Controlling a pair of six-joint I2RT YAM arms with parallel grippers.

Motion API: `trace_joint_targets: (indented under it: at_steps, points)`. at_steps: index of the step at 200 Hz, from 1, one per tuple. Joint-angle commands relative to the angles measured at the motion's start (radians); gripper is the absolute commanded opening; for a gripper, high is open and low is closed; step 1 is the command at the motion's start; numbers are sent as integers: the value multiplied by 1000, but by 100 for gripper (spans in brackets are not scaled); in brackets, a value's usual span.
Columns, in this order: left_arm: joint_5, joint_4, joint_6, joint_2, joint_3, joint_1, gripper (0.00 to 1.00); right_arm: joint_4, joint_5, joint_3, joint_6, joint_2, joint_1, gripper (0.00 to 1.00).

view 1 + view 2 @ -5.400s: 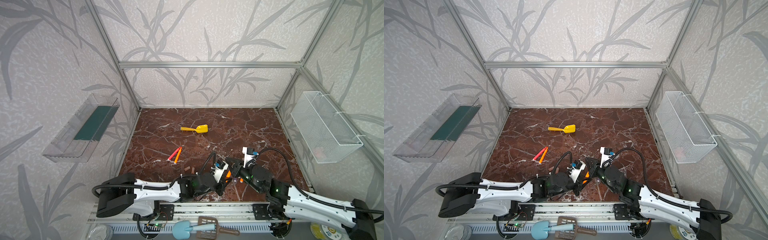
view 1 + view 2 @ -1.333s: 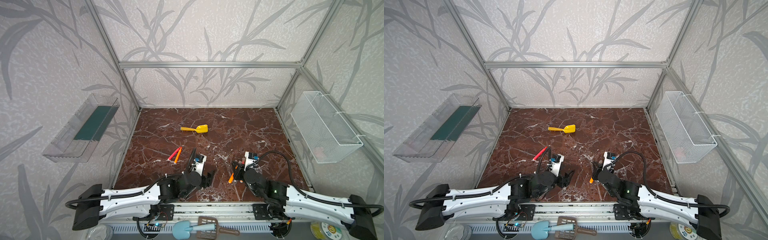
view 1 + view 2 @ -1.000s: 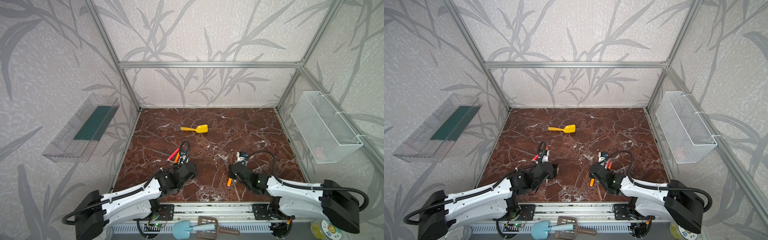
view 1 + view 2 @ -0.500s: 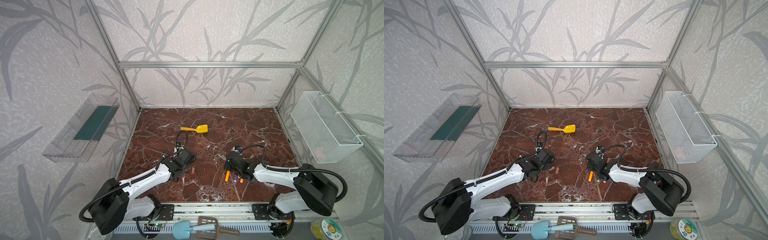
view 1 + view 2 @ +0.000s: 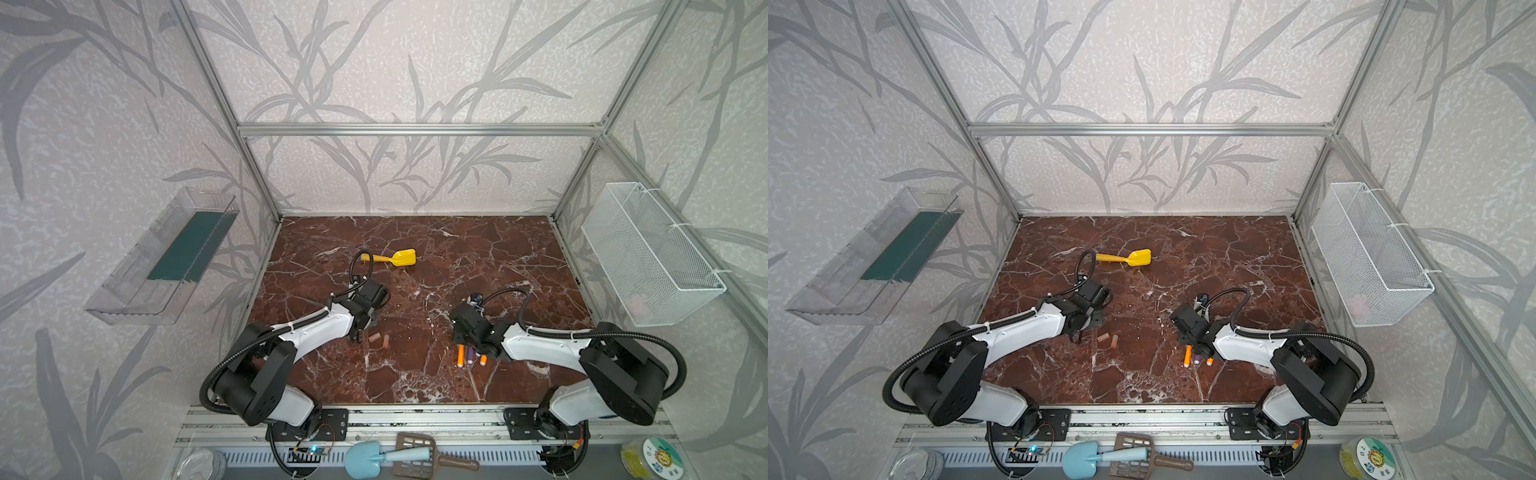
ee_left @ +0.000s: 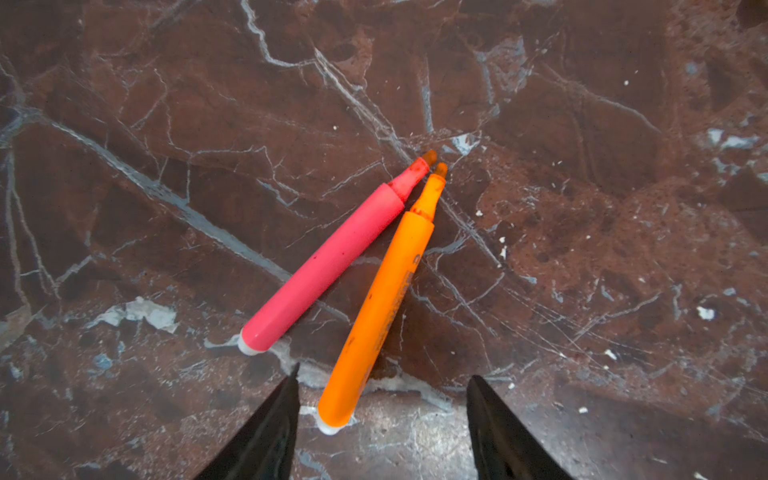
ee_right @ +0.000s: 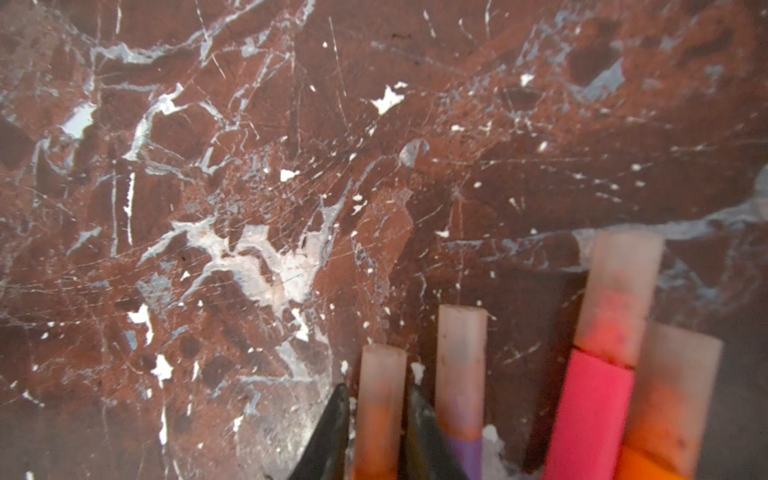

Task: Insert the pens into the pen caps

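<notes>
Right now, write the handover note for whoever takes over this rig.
Left gripper: open, framing the white end of the uncapped orange pen.
Right gripper: jaws close astride a capped orange pen; whether it grips is unclear.
Done: four pens capped and lying together: that orange one, purple, pink, another orange.
Left to do: cap the uncapped pink pen and the orange one beside it. Two loose caps lie on the table.

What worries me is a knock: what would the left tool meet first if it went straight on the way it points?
Probably the orange pen: its white end lies just ahead of the open left tool, though height is unclear. The pink pen beside it starts farther on.
</notes>
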Motion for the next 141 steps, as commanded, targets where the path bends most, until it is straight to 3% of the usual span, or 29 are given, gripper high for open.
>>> trace_joint_targets:
  at_steps: [1,24,80,141]
  points:
    - [20,6,6,23,16,30,65,-96,27,18,-14,-12,-5,31]
    - [52,23,7,56,13,39,64,-109,16,24,-21,-36,-5,35]
    - [106,20,0,135,20,44,50,-146,15,2,-30,-197,-1,39]
    - [116,11,1,95,11,44,9,-146,-17,-41,-62,-408,9,44]
